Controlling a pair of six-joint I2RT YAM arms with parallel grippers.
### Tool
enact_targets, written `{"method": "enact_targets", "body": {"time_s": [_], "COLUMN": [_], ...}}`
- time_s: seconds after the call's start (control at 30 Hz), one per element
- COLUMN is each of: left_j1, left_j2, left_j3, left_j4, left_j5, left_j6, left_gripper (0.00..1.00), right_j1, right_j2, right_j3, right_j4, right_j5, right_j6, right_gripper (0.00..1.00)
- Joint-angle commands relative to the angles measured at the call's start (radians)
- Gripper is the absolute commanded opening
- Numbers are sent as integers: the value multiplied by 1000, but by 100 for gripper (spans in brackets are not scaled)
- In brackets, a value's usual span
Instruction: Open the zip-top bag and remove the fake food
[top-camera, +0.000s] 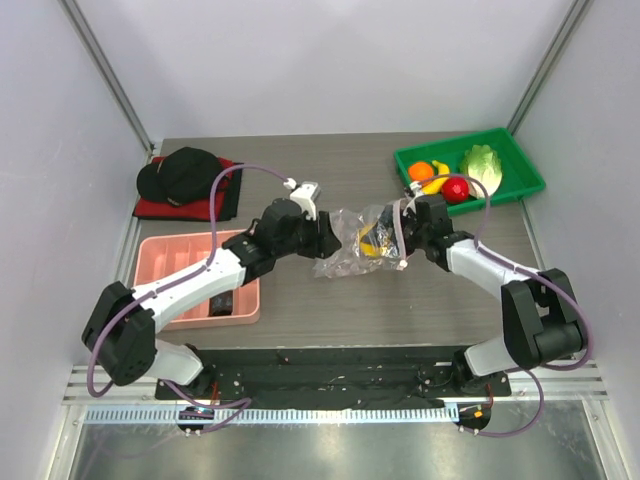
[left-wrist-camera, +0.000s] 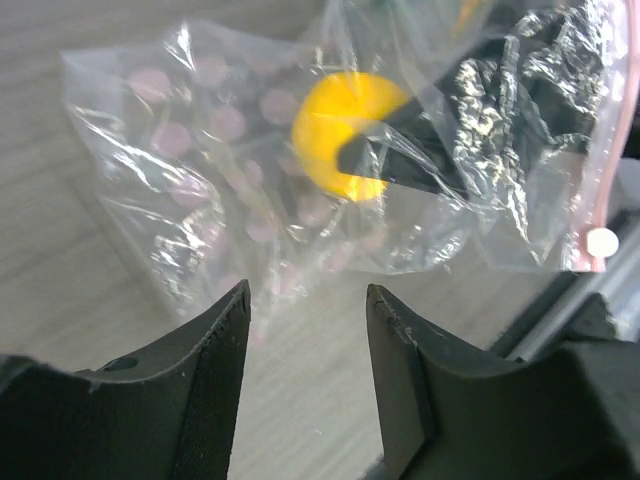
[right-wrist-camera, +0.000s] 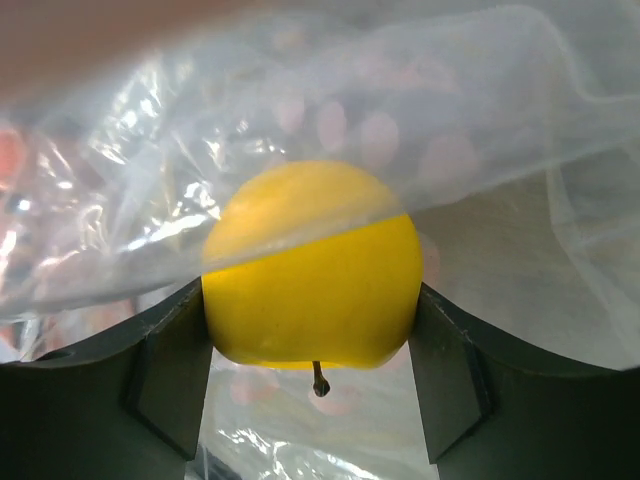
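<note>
Zip-top bag (top-camera: 348, 252) is held up above mid-table between the two arms, its pink zip strip (left-wrist-camera: 625, 130) and white slider (left-wrist-camera: 601, 241) at the right-hand end, where the mouth faces the right arm.

At far left sits the pink tray (top-camera: 190, 236), well apart from the bag and no part of this step. Next comes the left gripper (left-wrist-camera: 308, 300): its jaws stand parted with nothing between them, and the bag's closed end lies just ahead of the fingertips. Further right, the right gripper (right-wrist-camera: 310, 330) reaches in through the mouth and is clamped on a yellow fruit (right-wrist-camera: 310, 280), one finger pressed to each side, with crinkled film draped over the fruit's top. At far right the green bin (top-camera: 448, 142) already holds an orange (top-camera: 421, 170), a banana (top-camera: 437, 183), a red fruit (top-camera: 456, 189) and the cabbage (top-camera: 483, 165).

The step in hand looks like drawing this last fruit out. To do it well, the left gripper would likely need to pinch the closed end first, so the bag stays put. The right arm should then back out straight along the mouth, low and slow, since clinging film could drag the bag along or roll the fruit from its grip.
</note>
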Motion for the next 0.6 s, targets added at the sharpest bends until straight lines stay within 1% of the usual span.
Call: {"method": "enact_targets", "body": {"time_s": [0.0,0.03,0.07,0.1,0.13,0.2,0.23,0.3,0.33,0.37,0.4,0.43,0.47,0.5,0.53,0.57], "left_j1": [-39,-53,-90,-111,-137,-202,-217,-259,-266,-276,-276,-276,-276,-276,-274,-274], "left_j2": [-66,-69,-71,-69,-69,-68,-71,-103,-115,-131,-154,-163,-171,-174,-159,-143], "left_j3": [14,27,57,76,94,97,94,38,3,-68,-111,-146,-219,-249,-268,-272], "left_j4": [84,91,96,95,95,101,101,108,118,130,147,159,183,263,288,292], "left_j5": [98,87,72,11,-14,-52,-93,-164,-239,-290,-342,-433,-449,-454,-463,-476], "left_j6": [-101,-114,-118,-112,-101,-50,-38,-18,-19,-35,-132,-185,-220,-263,-280,-292], "left_gripper": [51,55,56,57,57,57,58,62,61,58,44,35,27,25,24,20], "right_j1": [58,89,112,129,147,147,149,147,147,147,149,147,149,150,152,152], "right_j2": [-48,-64,-90,-101,-112,-149,-155,-170,-178,-184,-192,-197,-200,-209,-215,-221], "right_j3": [106,119,129,143,163,163,168,189,194,202,217,223,228,223,215,206], "right_j4": [-442,-471,-488,-506,-526,-510,-503,-522,-523,-532,-552,-556,-560,-557,-550,-540], "right_j5": [102,125,195,220,234,233,231,225,222,227,233,239,244,238,225,207], "right_j6": [-132,-132,-130,-130,-124,-110,-104,-98,-93,-95,-100,-107,-133,-144,-152,-156], "right_gripper": [13,13,13,13,13,13,13,13,13,13,12,12,11,11,11,11]}}
